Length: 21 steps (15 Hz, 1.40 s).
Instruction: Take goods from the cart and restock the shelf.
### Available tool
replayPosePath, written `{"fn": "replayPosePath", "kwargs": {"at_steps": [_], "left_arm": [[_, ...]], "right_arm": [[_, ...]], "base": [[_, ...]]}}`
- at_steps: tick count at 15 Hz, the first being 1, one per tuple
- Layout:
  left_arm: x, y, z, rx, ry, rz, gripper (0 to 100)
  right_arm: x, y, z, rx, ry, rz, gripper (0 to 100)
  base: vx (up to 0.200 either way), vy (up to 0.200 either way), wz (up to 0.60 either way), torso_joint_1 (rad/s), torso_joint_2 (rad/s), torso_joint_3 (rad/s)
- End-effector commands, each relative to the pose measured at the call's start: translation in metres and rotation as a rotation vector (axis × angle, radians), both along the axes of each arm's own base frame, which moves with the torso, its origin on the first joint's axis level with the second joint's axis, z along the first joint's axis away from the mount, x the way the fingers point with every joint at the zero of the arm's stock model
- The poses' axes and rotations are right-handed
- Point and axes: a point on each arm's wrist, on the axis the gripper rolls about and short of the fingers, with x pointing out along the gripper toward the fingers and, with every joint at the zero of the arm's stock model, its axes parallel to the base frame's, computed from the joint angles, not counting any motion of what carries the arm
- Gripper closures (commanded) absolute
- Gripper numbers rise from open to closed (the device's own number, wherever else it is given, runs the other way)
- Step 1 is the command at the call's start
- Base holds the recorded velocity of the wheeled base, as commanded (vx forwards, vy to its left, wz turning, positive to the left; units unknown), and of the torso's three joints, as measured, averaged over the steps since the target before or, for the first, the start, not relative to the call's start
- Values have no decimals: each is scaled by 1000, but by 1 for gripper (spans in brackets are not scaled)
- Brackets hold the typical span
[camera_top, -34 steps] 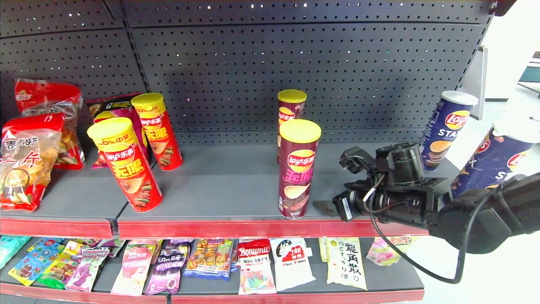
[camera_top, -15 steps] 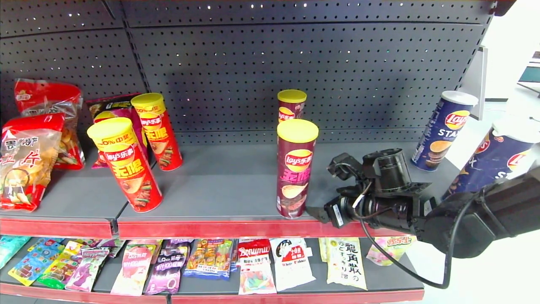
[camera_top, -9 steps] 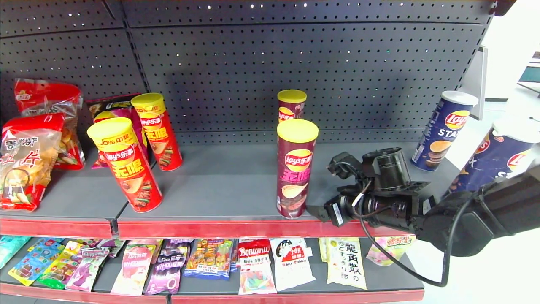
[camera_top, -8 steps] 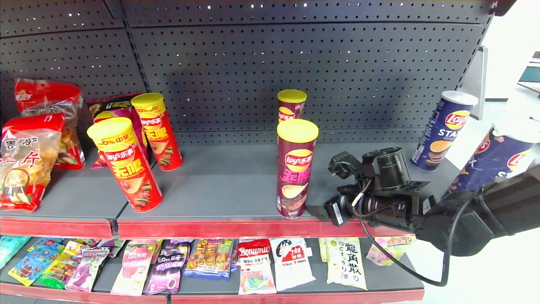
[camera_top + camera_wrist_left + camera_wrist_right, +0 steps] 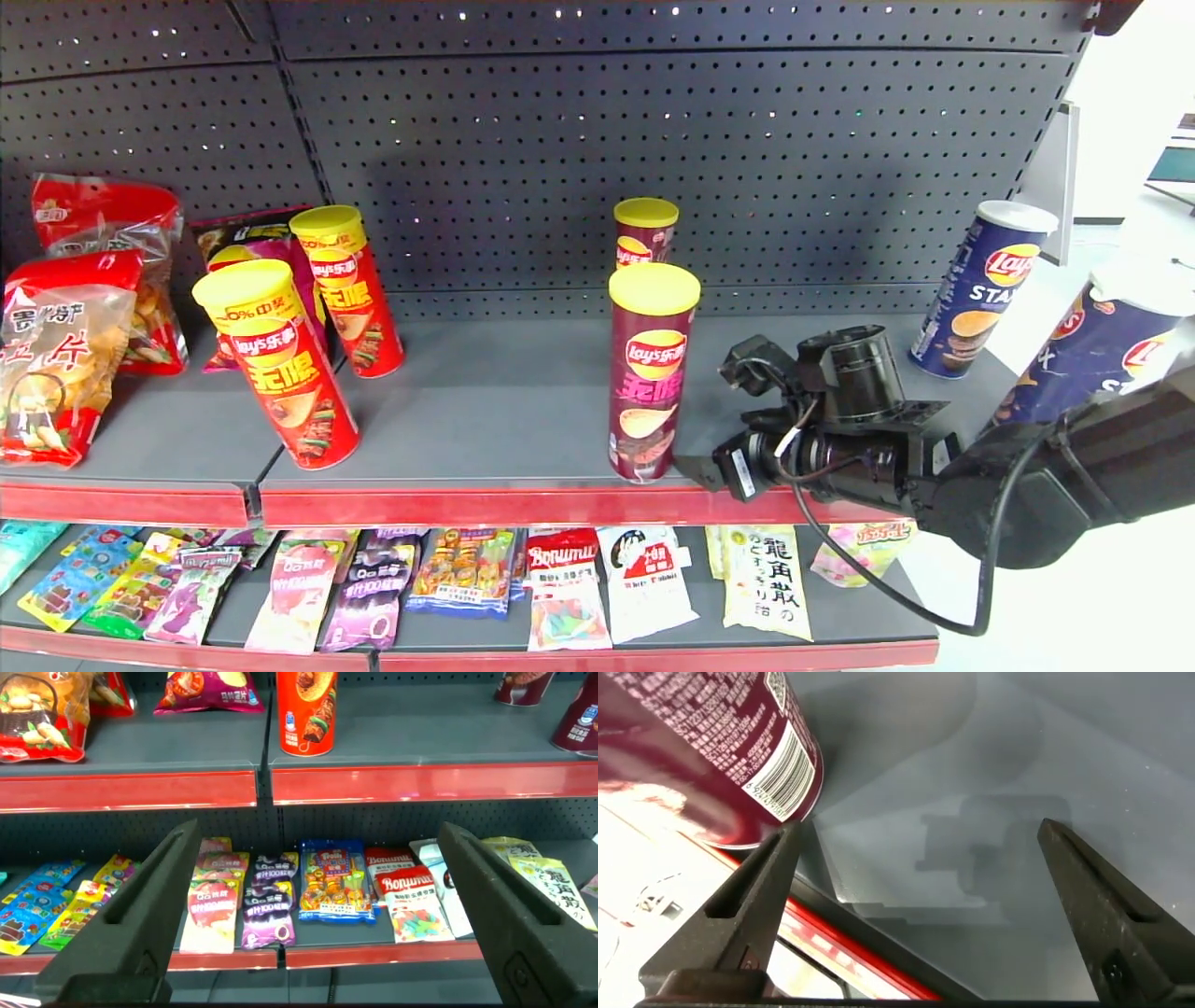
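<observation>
Head view: maroon cylindrical chip can with yellow lid (image 5: 651, 373) stands upright at the front lip of the grey metal shelf (image 5: 485, 401). Right end effector (image 5: 695, 465) is released, just beside the can. Best to keep nudging it left along the shelf.

Standing on the grey shelf (image 5: 485, 401): snack bags (image 5: 56, 355) and red cans (image 5: 289, 373) at 9 o'clock, maroon cans (image 5: 651, 373) at centre, blue can (image 5: 985, 289) at 3 o'clock.

Right hand (image 5: 920, 831) and left hand (image 5: 318, 829) gape wide.
</observation>
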Motion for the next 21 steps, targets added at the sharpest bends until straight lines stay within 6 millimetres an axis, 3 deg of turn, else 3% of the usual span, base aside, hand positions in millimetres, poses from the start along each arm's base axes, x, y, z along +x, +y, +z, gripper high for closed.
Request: {"fn": "replayPosePath", "kwargs": {"at_steps": [1,21], "left_arm": [[0,0,0,0,-1,1,0],[0,0,0,0,-1,1,0]], "right_arm": [[0,1,-1,-2,2,3,0],[4,10,-2,-10,-12,2,0]], "base": [[0,0,0,0,0,0],[0,0,0,0,0,0]]}}
